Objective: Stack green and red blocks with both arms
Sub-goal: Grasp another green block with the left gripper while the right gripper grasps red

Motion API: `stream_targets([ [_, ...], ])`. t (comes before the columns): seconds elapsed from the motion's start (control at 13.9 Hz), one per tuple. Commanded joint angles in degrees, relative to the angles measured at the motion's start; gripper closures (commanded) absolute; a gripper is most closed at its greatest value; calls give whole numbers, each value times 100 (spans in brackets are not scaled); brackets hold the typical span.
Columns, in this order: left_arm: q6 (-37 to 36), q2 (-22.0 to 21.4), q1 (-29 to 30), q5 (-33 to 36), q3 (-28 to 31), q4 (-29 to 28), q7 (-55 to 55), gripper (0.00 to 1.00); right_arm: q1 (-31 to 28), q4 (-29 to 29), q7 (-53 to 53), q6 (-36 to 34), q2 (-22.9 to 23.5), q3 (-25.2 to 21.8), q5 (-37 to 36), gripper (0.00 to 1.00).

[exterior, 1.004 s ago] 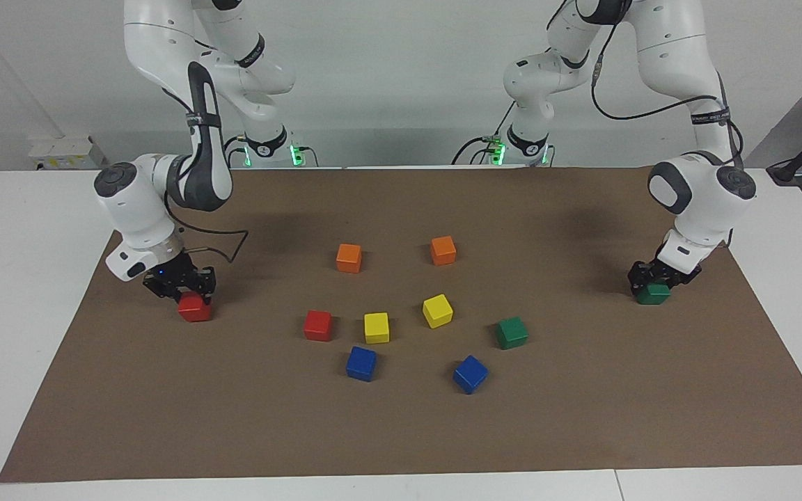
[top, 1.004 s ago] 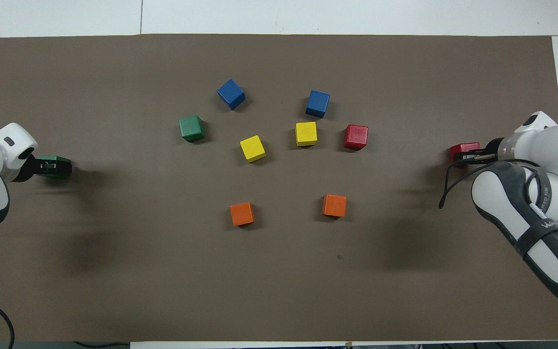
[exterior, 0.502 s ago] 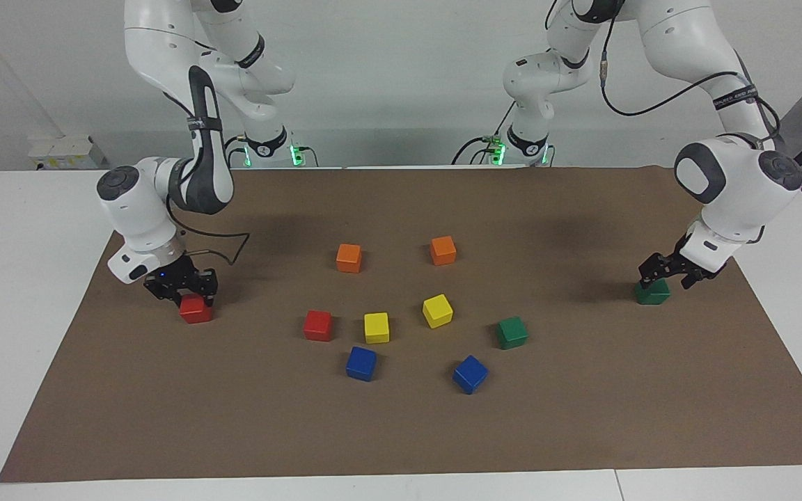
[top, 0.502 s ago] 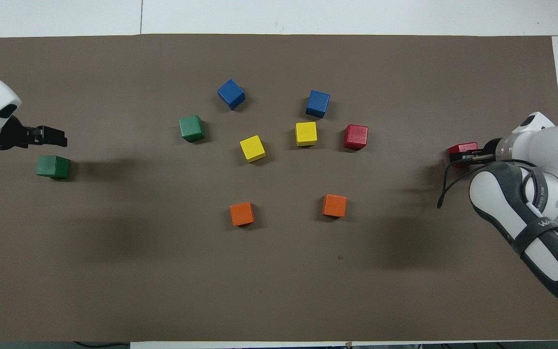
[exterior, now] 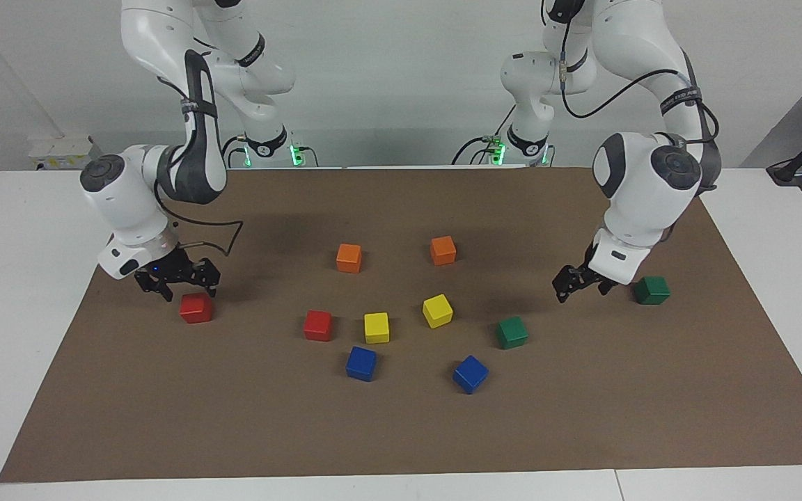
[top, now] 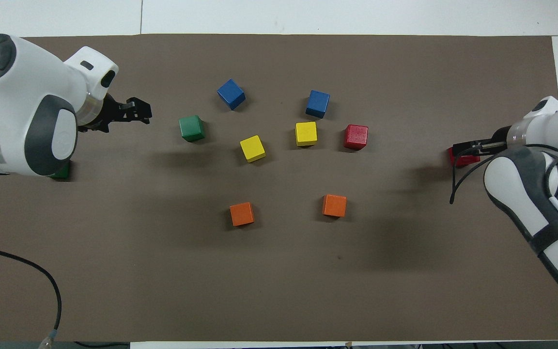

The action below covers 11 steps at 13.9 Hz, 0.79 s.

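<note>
Facing view: no stack exists yet. Right hand (exterior: 177, 281) hovers released above the end red block (exterior: 195, 307). Left hand (exterior: 580, 284), released, hangs between both green blocks (exterior: 512, 332) (exterior: 651, 289). Recommended: centre over the inner green block (top: 192, 128), descend vertically, then close.

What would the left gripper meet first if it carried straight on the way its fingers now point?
That can't be told for sure: the left gripper is open and raised above the mat, but its exact height and the slant of its fingers are unclear.
</note>
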Motion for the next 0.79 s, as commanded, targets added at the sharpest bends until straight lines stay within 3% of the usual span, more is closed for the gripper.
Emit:
stream_targets([
  [0.0,-146,717,-442,-10,113,796,-590,0,382,1130,915,-1023,129,31,-8,0],
  [0.36,134,1289,-653,7,113,1036,-977,0,1506,1405,3339,-428,559,31,-192,0],
  [0.72,636,1343,-733,86,113,844,-1277,0,1974,1827,4415,-321,1087,31,-580,0],
])
